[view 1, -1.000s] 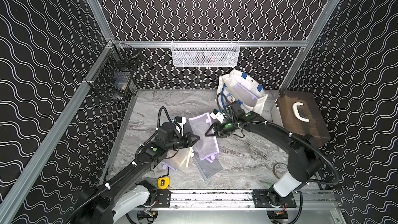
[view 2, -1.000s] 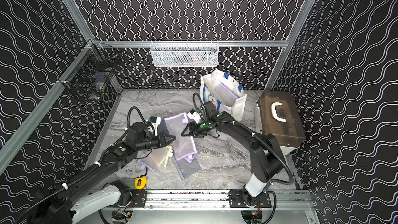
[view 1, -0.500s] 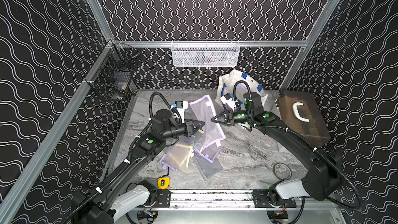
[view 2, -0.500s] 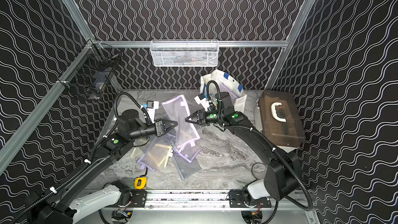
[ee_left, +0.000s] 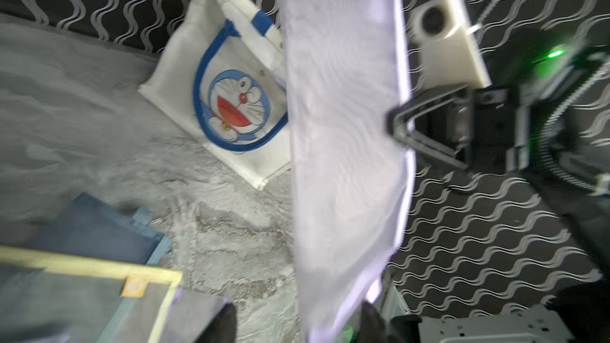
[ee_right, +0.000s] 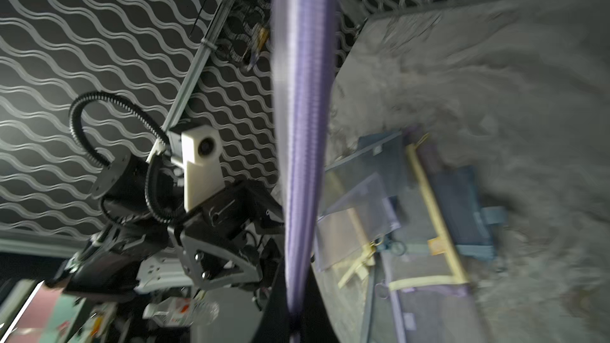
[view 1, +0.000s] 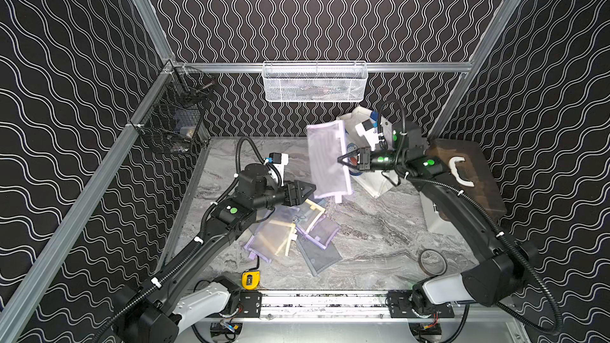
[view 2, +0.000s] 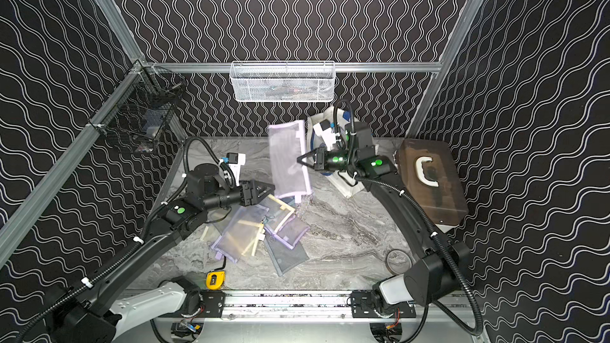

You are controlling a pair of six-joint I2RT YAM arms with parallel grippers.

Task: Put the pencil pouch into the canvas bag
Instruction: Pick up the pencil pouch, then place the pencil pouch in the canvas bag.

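While my right gripper (view 1: pixel 341 161) pinches the pencil pouch (view 1: pixel 326 160) by its long edge | pouch hangs aloft, long axis near upright | canvas bag (view 1: pixel 376 181) lies just beyond it, nearer my right arm | left gripper (view 1: pixel 308 191) wide, empty, beside its lower corner.

Both top views are evenly lit from above and mostly sharp, with soft shadows. Wrist views smear with motion blur; the pouch (ee_left: pixel 343 127) looks washed out, perhaps glare.

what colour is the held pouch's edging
Light purple; the pencil pouch edge shows best in the right wrist view.
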